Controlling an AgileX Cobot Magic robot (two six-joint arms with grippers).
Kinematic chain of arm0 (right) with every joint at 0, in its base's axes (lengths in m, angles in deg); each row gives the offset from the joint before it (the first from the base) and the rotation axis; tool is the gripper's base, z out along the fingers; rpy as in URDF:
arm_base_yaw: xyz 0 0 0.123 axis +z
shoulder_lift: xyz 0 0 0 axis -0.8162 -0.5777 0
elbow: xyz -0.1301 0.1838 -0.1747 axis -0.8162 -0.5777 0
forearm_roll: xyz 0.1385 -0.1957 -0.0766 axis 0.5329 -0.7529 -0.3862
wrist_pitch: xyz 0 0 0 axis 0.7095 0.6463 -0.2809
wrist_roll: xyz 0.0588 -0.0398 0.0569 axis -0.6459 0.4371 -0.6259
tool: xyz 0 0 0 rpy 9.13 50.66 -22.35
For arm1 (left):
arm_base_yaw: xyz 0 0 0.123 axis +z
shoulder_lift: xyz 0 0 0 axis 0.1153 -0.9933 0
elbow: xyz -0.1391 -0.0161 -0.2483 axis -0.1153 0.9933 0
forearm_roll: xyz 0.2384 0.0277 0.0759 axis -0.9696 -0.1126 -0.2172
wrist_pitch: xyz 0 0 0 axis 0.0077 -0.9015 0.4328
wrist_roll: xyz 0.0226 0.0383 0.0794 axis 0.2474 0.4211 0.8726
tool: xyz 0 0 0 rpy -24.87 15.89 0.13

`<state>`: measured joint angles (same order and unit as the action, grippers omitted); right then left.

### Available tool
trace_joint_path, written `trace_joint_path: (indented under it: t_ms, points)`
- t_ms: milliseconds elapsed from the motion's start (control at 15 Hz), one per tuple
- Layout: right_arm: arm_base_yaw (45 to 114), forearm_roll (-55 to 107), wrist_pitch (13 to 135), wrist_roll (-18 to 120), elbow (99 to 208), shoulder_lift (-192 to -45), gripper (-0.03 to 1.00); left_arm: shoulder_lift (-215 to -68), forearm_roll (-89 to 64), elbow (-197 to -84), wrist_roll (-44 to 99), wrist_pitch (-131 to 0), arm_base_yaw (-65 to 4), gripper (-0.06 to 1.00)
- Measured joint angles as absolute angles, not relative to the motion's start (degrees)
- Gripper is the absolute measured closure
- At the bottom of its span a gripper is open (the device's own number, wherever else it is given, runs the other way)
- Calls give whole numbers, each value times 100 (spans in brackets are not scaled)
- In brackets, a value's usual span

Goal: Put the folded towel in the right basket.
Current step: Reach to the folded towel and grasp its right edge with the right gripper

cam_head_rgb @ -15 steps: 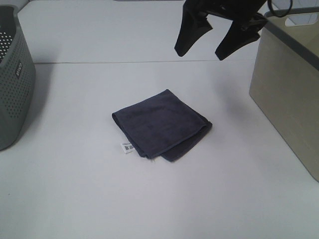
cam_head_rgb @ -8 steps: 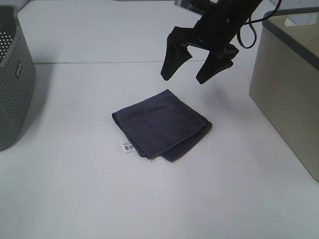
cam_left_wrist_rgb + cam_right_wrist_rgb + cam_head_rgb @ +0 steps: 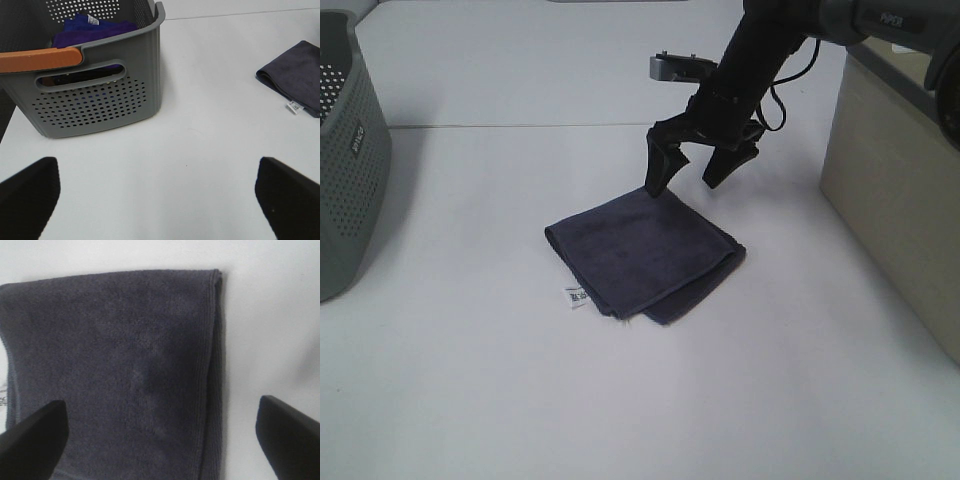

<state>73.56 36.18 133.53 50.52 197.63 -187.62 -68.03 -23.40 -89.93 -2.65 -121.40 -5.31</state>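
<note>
Exterior high view: the right gripper point(image 3: 683, 183) hangs with its tips pointing down and its jaws spread wide, holding nothing. It is right over the far corner of the towel point(image 3: 640, 250). One tip is at the edge of that corner, but whether it touches the cloth cannot be told. The towel is dark grey and folded, and lies flat on the white table point(image 3: 470, 380). It spreads from under the gripper toward the camera, with a small white label point(image 3: 576, 296) on the edge farthest from the gripper. The beige basket point(image 3: 890, 200) stands off to the gripper's right, well apart from the towel. The grey basket point(image 3: 350, 170) is far off to its left. In the right wrist view the towel point(image 3: 115, 365) fills the space beneath the right gripper point(image 3: 160, 440), with a layered edge of the fold nearer one finger. In the left wrist view the left gripper point(image 3: 159, 200) is also wide open and holds nothing, above bare table point(image 3: 200, 150). Ahead of it stands the grey basket point(image 3: 100, 100), with an orange handle point(image 3: 40, 59) and a purple cloth point(image 3: 95, 27) inside. A corner of the towel point(image 3: 300, 75) and its label point(image 3: 295, 106) lie farther ahead, toward the other finger.
</note>
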Motion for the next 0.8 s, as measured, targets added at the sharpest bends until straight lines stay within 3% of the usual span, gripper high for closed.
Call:
trace_joint_path:
  t_ms: [800]
  points:
    - [7356, 3492, 13445, 5499, 20032, -19364, -1, -6803, -2277, -8993, -265, -12140, -531, -5]
